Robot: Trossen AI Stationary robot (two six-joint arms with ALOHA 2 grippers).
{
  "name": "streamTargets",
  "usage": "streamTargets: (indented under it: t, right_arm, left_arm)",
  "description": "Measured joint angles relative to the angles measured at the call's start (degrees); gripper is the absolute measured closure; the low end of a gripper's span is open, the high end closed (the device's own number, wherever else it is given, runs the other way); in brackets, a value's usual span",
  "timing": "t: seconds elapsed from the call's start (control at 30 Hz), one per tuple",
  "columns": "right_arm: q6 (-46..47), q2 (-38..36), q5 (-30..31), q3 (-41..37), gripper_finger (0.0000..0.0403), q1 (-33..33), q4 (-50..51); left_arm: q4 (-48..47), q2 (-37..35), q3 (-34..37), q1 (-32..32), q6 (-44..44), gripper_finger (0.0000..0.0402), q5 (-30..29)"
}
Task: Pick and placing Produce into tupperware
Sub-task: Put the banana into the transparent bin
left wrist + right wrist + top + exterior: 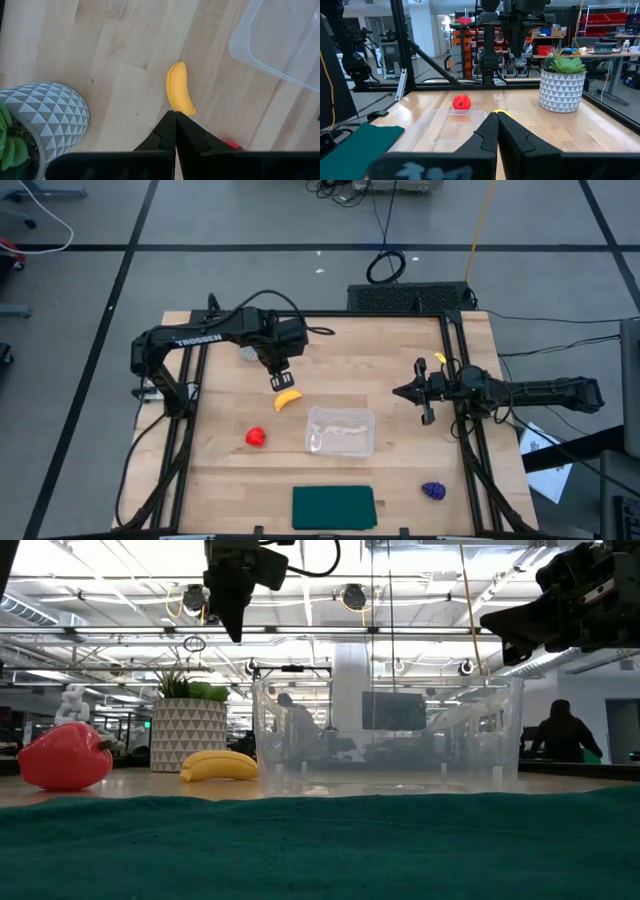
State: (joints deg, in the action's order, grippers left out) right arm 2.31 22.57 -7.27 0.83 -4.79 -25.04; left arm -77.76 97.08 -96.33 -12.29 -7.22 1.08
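High view, left to right: left arm reaches in over the wooden desk (400,370), its left pincer (282,381) closed and empty, hanging above the surface. Just beyond the tips, twd the desk's front, lies the banana (288,399), touching nothing. In the left wrist view the banana (179,92) sits directly ahead of the shut tips, its long axis running roughly in line with the fingers' reach, curve bowing to one side. Red fruit (256,437) rests farther out in the same direction, slightly to the arm's side. A potted plant (35,125) stands close beside the left pincer, away from the container.

Center: the tupperware (341,431), clear and shallow, sits just past the banana and off to the side of the left pincer; nothing is in it. A dark green mat (333,507) lies beyond it at the front edge.

Right: right pincer (425,391) is closed, empty, held above the desk well apart from the banana, with the container between them. Grapes (433,491) lie near the front right corner, closer to the right arm.

Judgement: left arm is nearer the banana; its jaws would need to open, then drop across the fruit's short axis.
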Motion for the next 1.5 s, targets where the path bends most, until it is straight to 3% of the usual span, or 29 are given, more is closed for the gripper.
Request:
streamTargets:
  t: [0.37, 1.0, 1.5]
  right_arm:
    - [0.0, 0.0, 0.0, -0.01, 0.0403, 0.01, 0.0]
    - [0.0, -0.02, -0.01, -0.01, 0.0403, 0.01, 0.0]
    - [0.02, -0.02, -0.02, 0.01, 0.0403, 0.01, 0.0]
  left_arm:
    - [0.0, 0.0, 0.0, 0.0, -0.32, 0.0375, 0.29]
    - [0.0, 0.0, 0.0, 0.0, -0.9, 0.022, 0.59]
    - [0.01, -0.02, 0.0, 0.11, -0.55, 0.0169, 1.9]
